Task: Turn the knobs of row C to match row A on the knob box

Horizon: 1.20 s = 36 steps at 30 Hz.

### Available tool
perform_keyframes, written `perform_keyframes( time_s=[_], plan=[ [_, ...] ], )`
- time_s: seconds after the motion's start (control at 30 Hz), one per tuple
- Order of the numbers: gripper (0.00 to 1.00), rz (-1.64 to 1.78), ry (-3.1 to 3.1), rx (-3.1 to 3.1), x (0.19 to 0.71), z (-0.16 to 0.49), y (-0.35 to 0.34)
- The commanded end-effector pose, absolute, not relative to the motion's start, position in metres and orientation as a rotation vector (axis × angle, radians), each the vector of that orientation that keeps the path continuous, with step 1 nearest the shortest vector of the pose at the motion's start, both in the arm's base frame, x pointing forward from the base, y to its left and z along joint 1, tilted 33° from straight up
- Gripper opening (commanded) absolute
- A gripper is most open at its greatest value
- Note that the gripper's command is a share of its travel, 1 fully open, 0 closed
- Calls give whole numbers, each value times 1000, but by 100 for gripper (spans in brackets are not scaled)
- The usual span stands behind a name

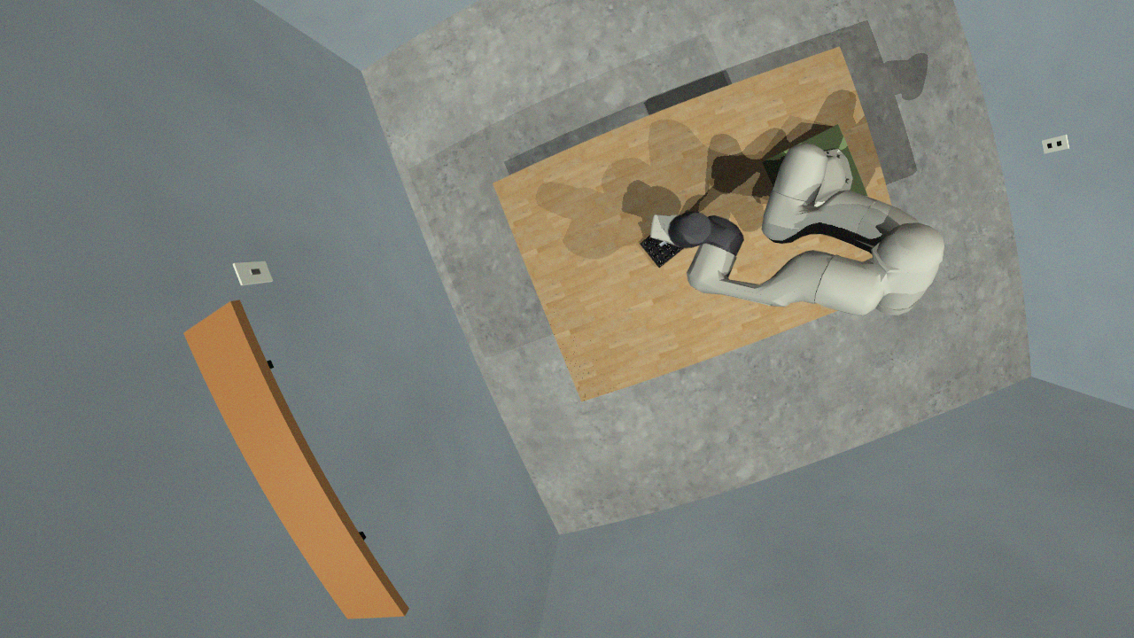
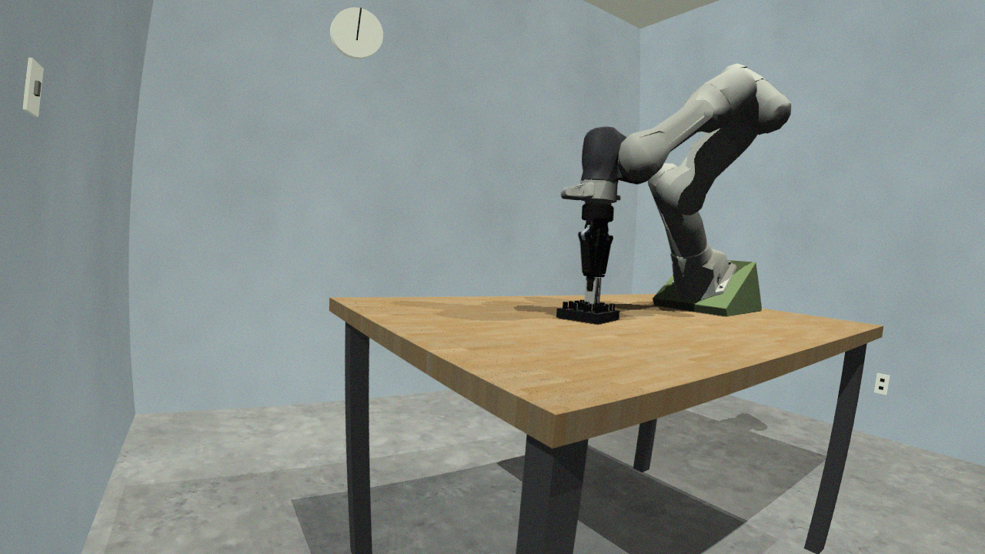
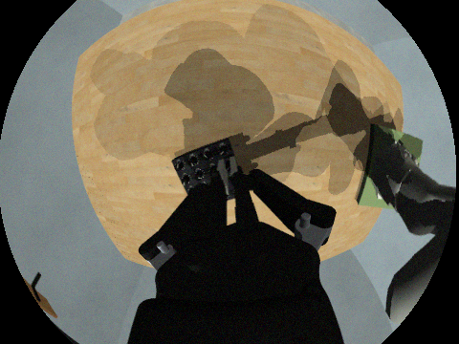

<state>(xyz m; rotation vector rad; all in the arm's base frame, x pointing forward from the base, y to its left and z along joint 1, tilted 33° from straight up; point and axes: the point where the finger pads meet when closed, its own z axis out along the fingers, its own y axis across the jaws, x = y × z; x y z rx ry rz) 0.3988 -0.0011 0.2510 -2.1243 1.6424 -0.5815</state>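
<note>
Gripping a knob (image 3: 225,168) on the knob box (image 3: 194,166) at centre frame, the gripper (image 3: 229,182) is closed on it, seemingly mid-adjustment of row C; next, a controlled wrist turn to the matching mark

No text, label, brand, number or sign can be read in any of the views. The knob box (image 2: 587,312) is too small and dark for its printed knob names or ring marks to be made out, in the exterior view as in the wrist view (image 3: 203,166). The wall clock (image 2: 355,31) shows a plain pale face with one dark hand and no numerals.
</note>
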Motion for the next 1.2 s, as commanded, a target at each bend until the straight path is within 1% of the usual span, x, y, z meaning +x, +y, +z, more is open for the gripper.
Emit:
perform_keyframes(
  time_s=[0.0, 0.57, 0.6, 1.17],
  plan=[
    [5, -536, 1787, -1984, 399, 250, -1],
    [5, -530, 1804, -1965, 399, 250, -1],
    [12, -530, 1804, -1965, 399, 250, -1],
    [12, -530, 1804, -1965, 399, 250, -1]
  ],
)
